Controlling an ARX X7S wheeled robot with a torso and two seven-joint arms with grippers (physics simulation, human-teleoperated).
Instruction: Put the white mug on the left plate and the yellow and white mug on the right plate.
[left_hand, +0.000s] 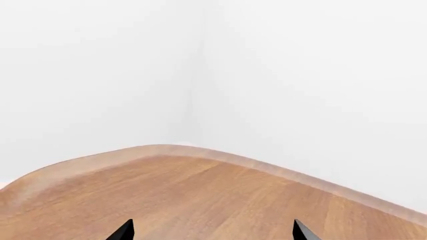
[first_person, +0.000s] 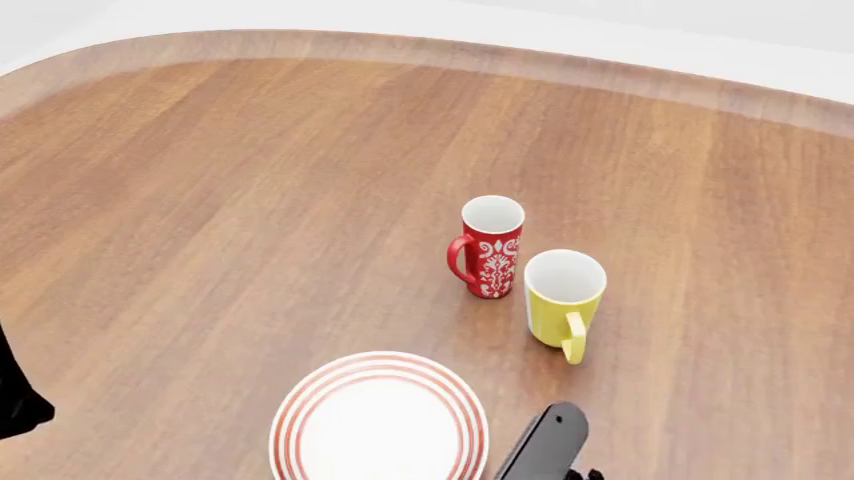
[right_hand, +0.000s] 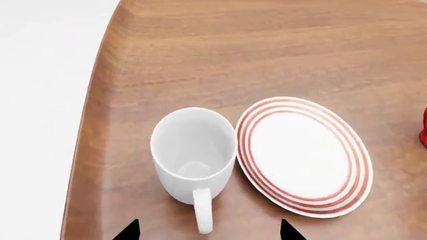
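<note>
Jaws apart on both arms, nothing held: right gripper (right_hand: 208, 231) shows two black tips spread wide, left gripper (left_hand: 212, 231) likewise, tips apart over bare wooden table (left_hand: 200, 200) facing white walls.

Right wrist view: white mug (right_hand: 193, 152) upright, empty, handle pointing toward the gripper, standing just beside a red-ringed plate (right_hand: 303, 155), rim to rim, possibly touching — cannot tell. Mug is off the plate, near the table edge. Only one plate appears per view, so which plate this is stays uncertain; head view also shows just one plate (first_person: 380, 420) at the bottom, bare. Yellow and white mug (first_person: 563, 300) stands upright near the table centre, just beside a red mug (first_person: 489, 245), handle toward the robot, on no plate. White mug is out of the head view.

Judged step: right arm approaching the white mug for a grasp. To do well: handle sits between the tips, so either close on the handle squarely or shift to pinch the mug wall; descend straight, avoid nudging the mug into the plate or toward the edge. Lift clear of the plate rim before translating.
</note>
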